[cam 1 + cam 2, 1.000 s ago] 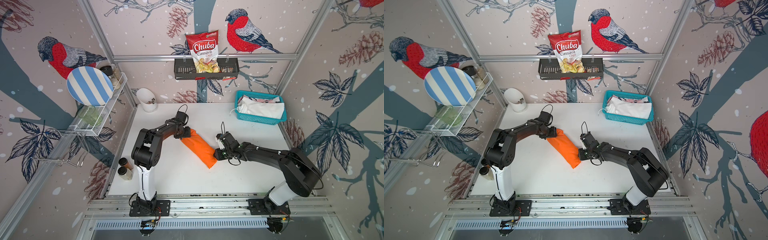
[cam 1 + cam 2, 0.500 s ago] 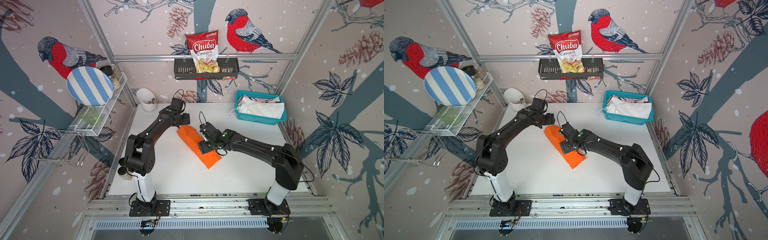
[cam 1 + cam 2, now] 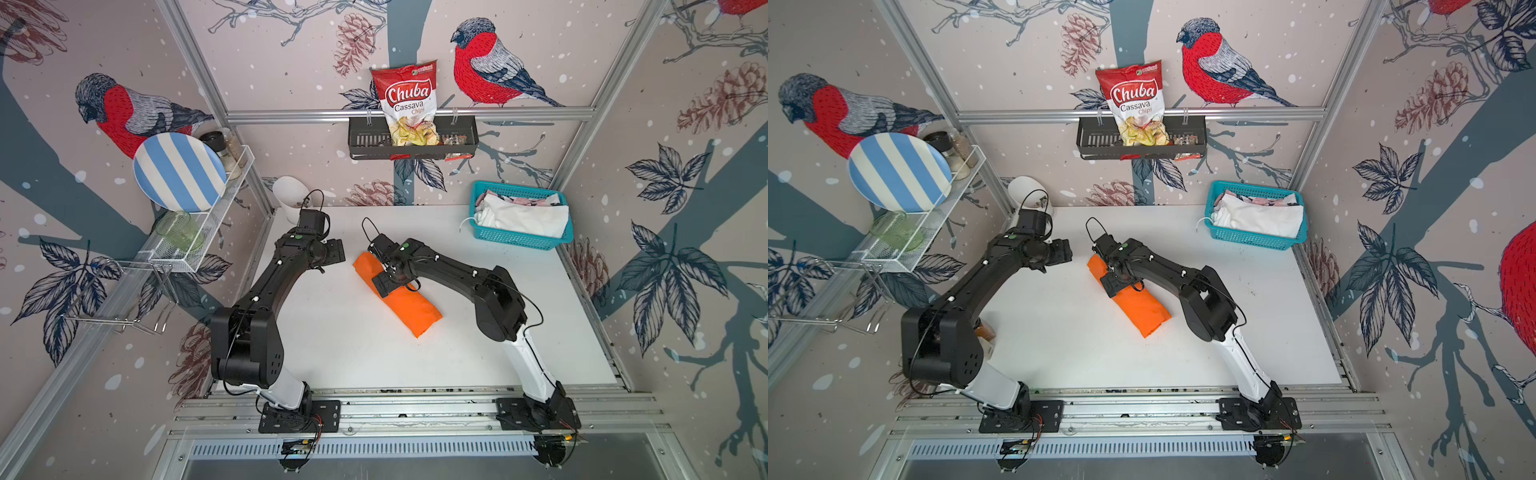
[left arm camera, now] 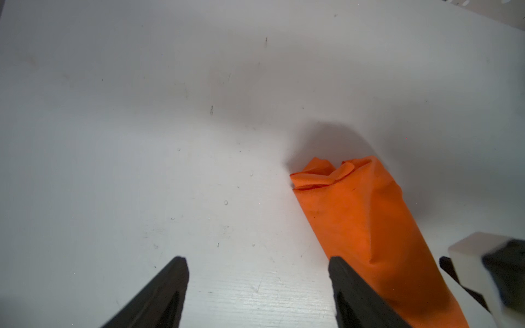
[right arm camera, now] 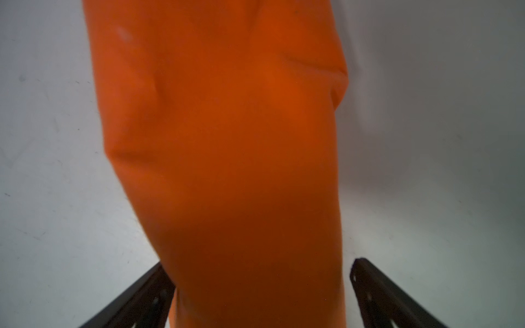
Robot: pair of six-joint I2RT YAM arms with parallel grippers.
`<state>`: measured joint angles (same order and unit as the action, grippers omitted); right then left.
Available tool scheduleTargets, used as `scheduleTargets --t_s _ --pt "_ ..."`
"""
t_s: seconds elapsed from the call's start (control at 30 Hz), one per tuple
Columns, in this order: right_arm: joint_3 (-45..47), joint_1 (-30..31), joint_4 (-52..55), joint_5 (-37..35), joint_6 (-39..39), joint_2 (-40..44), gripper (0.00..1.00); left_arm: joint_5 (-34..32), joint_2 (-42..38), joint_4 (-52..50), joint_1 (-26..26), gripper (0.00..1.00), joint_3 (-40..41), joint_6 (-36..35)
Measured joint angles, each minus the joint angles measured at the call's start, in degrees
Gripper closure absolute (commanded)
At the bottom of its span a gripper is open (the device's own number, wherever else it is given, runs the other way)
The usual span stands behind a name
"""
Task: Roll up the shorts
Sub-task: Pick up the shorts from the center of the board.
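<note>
Starting at the left, the left arm (image 3: 270, 286) reaches up the surface (image 3: 353, 345) from its base at the near edge, elbow raised and wrist bent so that the left fingers (image 4: 170, 289) point across toward the orange shorts (image 3: 409, 309). These fingers are spread apart with nothing between them, and the far end of the roll lies just beside them, unclasped. The orange shorts lie near the middle of the surface as a long roll set on a slant, with the far end toward the left arm and the near end looking a little flatter. Soft, light and limp, this cloth will likely sag and come undone if lifted by one end, so a hold across the thick middle, or one at each end, looks safest. Over its far half the right arm (image 3: 453, 266) stretches in from the near right, wrist tipped down. The right fingers (image 5: 377, 289) straddle the roll, released and wide, with a gap showing on one side. Farther right, at the back, a teal basket (image 3: 519, 243) holds the white shorts (image 3: 523, 216) on top of the pink printed shorts (image 3: 532, 201), both apparently unrolled.
</note>
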<state>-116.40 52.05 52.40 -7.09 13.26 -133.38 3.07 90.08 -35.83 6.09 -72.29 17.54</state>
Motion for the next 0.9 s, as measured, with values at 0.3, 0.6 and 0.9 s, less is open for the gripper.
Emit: scheduleTargets --t_s 0.3,0.6,0.9 --pt "-1.27 -4.02 -1.38 8.24 -1.53 -6.01 0.0 4.94 -2.78 1.97 -1.86 0.19 6.14 -1.49" --pt "8.81 -7.91 -10.34 16.55 -2.21 -0.13 0.38 8.41 -2.95 3.37 -2.54 0.19 7.15 -1.55" --pt "20.0 -13.86 -17.55 33.59 3.65 7.1 0.48 9.16 -2.95 3.54 -2.91 0.19 7.48 -2.05"
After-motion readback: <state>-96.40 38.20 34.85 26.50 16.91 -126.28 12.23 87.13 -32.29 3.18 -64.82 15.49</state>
